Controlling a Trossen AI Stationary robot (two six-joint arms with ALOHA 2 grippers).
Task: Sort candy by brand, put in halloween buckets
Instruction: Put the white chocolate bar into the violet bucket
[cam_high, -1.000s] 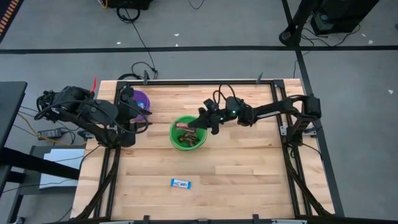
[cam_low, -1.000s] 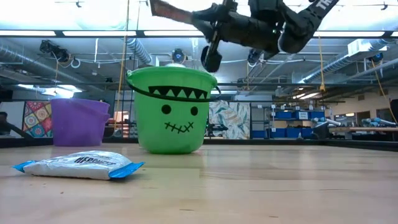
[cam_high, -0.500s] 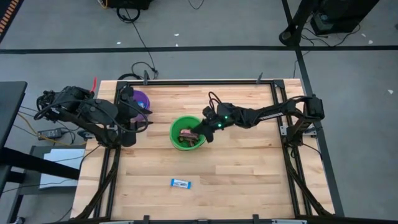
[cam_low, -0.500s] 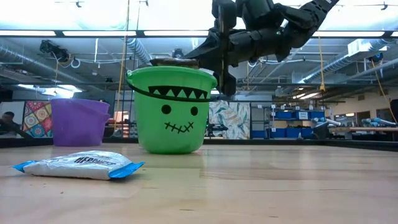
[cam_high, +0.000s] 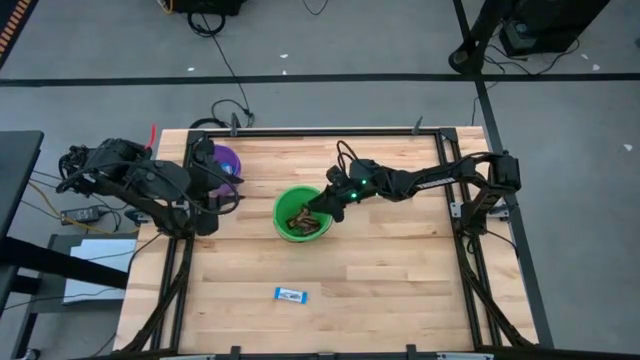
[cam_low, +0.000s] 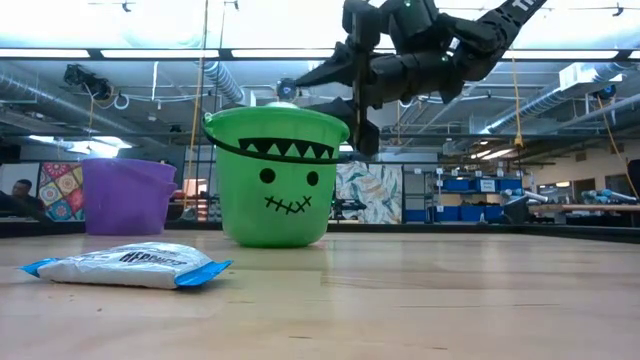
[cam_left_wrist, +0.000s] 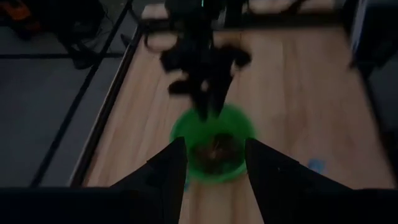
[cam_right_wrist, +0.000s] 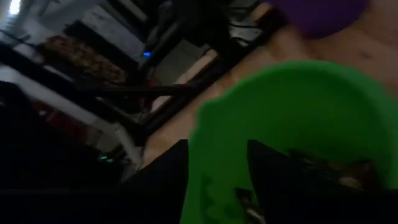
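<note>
The counter (cam_high: 400, 270) is pale, matt wood planking. The green bucket (cam_low: 275, 180) and purple bucket (cam_low: 127, 196) are smooth plastic. The blue-and-white candy (cam_low: 125, 265) has a crinkled, glossy wrapper.

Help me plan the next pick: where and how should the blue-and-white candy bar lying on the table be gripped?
Probably from straight above. The blue-and-white candy bar lies flat and alone on the table, with bare wood all around it. Grip its puffy middle across the narrow width, fingers on the two long edges; the flat crimped ends would likely give a poorer hold.
</note>
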